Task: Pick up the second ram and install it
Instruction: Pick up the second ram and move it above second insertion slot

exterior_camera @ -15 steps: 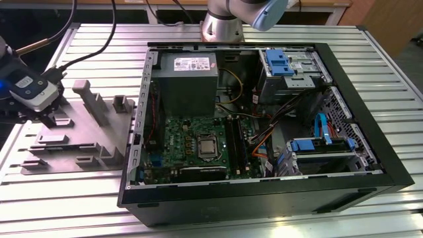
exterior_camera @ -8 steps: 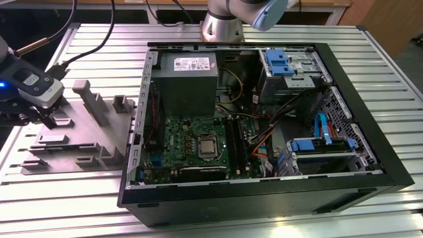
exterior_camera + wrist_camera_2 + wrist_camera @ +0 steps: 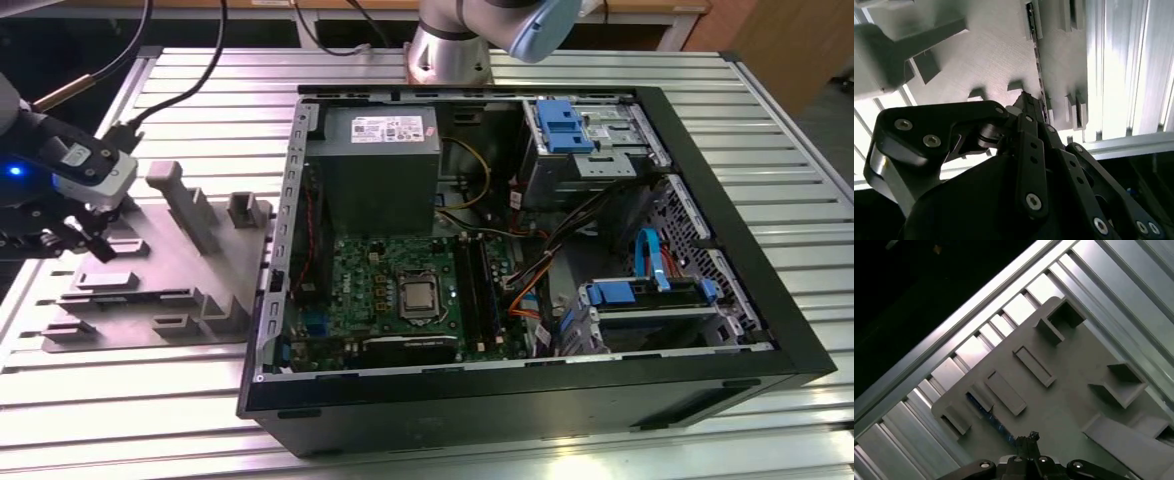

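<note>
The jaws are sitting pressed together on one end of the second ram (image 3: pixel 986 414), a long, thin, dark bluish-green memory stick that is standing on edge in a slot of the flat grey plastic holder plate (image 3: pixel 147 258) directly beneath them. An off-centre grip, I judge, is risking a tilt that jams the stick against the slot walls. Well apart from the jaws, the open black computer case (image 3: pixel 534 405) is lying on the ribbed aluminium table (image 3: pixel 134 400).

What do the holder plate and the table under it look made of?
Holder plate: matte grey plastic, probably 3D-printed; fine line texture shows in the second wrist view. Table: likely bare aluminium profile, silvery, grooved slats with bright glare.
</note>
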`<state>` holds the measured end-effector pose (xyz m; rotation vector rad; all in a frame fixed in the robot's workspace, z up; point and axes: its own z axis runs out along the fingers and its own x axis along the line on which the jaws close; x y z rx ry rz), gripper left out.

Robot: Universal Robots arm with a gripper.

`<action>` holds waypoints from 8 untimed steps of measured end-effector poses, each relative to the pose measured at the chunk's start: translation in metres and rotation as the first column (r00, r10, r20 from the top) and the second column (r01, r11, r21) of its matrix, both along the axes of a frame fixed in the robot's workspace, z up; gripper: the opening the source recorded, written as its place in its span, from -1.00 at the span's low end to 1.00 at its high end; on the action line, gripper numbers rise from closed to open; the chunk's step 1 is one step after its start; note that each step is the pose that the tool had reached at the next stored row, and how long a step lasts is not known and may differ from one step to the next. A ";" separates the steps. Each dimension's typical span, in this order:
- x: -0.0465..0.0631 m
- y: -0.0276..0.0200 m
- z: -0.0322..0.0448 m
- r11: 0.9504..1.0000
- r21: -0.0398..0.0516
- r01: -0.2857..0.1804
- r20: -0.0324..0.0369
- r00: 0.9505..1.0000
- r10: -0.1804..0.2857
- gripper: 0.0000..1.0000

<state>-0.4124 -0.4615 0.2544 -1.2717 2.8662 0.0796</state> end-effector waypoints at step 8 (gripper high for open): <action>0.000 0.0000 -0.0039 0.989 0.000 -0.146 0.000 0.989 0.146 -0.80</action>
